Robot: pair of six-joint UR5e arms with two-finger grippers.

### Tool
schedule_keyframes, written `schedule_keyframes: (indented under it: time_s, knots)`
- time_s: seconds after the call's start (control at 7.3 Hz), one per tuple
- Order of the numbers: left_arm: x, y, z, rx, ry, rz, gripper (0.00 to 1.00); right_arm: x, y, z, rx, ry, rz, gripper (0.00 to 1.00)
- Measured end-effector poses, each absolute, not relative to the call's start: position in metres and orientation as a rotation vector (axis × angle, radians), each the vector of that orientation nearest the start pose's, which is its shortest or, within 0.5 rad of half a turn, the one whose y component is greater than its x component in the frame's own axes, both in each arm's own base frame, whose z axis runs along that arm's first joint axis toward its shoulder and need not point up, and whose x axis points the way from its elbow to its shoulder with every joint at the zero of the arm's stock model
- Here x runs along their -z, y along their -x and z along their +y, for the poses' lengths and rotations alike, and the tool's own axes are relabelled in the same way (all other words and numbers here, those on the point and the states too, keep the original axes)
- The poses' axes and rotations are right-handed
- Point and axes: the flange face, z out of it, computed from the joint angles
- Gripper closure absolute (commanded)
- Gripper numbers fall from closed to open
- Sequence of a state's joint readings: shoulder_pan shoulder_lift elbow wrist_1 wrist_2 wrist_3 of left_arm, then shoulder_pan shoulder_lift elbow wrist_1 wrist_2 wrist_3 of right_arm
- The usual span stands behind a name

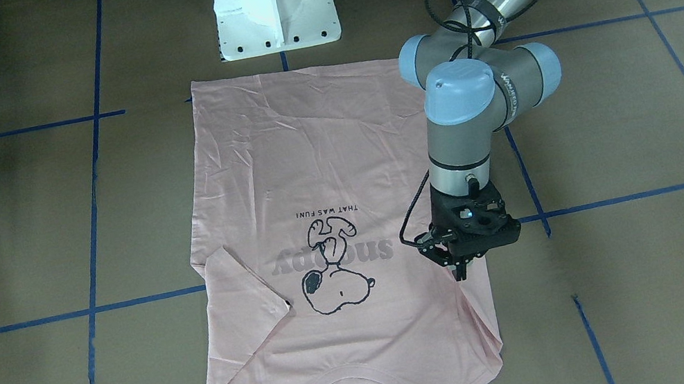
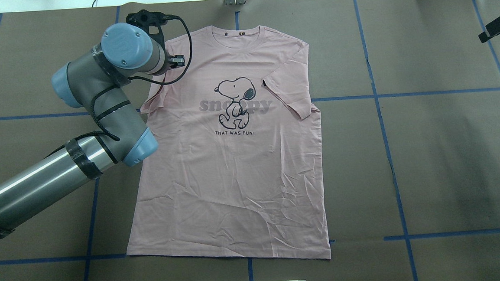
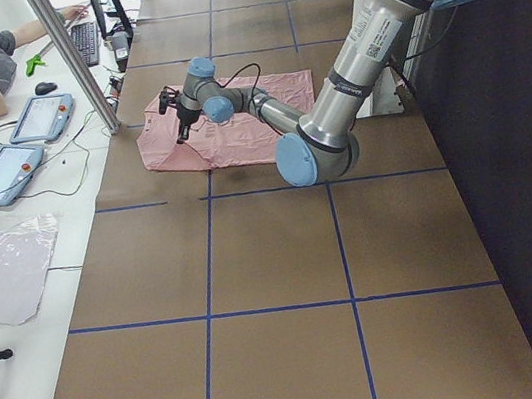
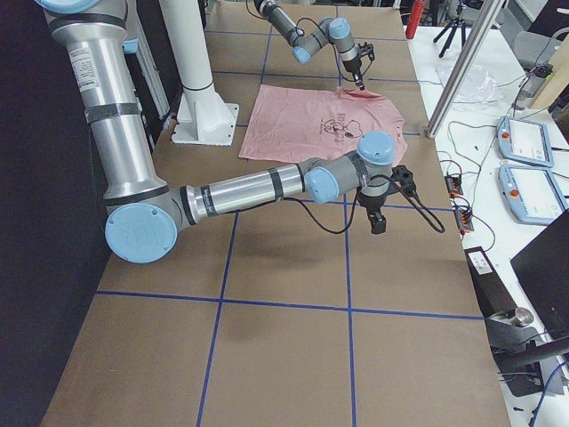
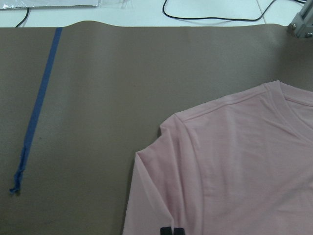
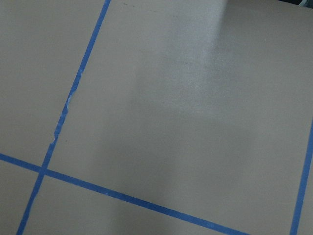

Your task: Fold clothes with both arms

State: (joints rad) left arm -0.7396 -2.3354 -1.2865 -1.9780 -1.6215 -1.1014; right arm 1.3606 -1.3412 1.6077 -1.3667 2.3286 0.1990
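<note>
While the pale pink short-sleeved T-shirt (image 2: pixel 235 180) is lying flat and print-up on the brown paper-covered tabletop (image 2: pixel 441 146), collar pointing away from the robot, the black left gripper (image 1: pixel 460 268) is hanging fingers-down over the shoulder and sleeve on the robot's left, probably because that sleeve is the next part to turn inward. The opposite short sleeve (image 2: pixel 288 90) is lying folded in over the chest beside the dark cartoon dog print (image 2: pixel 234 102), so that side looks done. In the front-facing view the left fingers are appearing drawn together into one narrow tip just above the cloth; whether they are pinching fabric I cannot tell. The black right gripper (image 4: pixel 378 222) is hovering over bare tabletop well apart from the shirt, seemingly keeping clear, and I cannot tell whether its fingers are open or closed. The left arm's elbow is covering the near sleeve in the overhead view, the left wrist view is showing the small black fingertips at its bottom edge, and the right wrist view is not showing any fingers
</note>
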Motion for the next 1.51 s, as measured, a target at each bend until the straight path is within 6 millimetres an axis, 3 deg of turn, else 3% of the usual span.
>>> schedule_keyframes:
  time_s: [0.14,0.27,0.69,0.96,1.1,1.23,1.51]
  knots:
    - [-0.262,-0.505,-0.629,0.246,-0.453,0.757,1.00,-0.491,0.061,-0.597,0.188,-0.290,-0.820,0.00]
    - [-0.253,-0.519,-0.637,0.259,-0.439,0.751,0.01,-0.489,0.061,-0.597,0.189,-0.293,-0.820,0.00]
    - [-0.251,-0.524,-0.637,0.228,-0.451,0.755,0.00,-0.482,0.061,-0.597,0.183,-0.299,-0.825,0.00]
    - [-0.242,-0.498,-0.610,0.137,-0.487,0.815,0.00,-0.450,0.069,-0.586,0.110,-0.304,-0.855,0.00]
    - [-0.242,-0.479,-0.589,0.104,-0.494,0.856,0.00,-0.424,0.087,-0.571,0.066,-0.297,-0.881,0.00]
    - [-0.240,-0.459,-0.568,0.080,-0.499,0.898,0.00,-0.392,0.119,-0.549,0.024,-0.284,-0.906,0.00]
    - [-0.232,-0.421,-0.526,0.047,-0.511,0.976,0.00,-0.330,0.194,-0.485,-0.076,-0.244,-0.955,0.00]
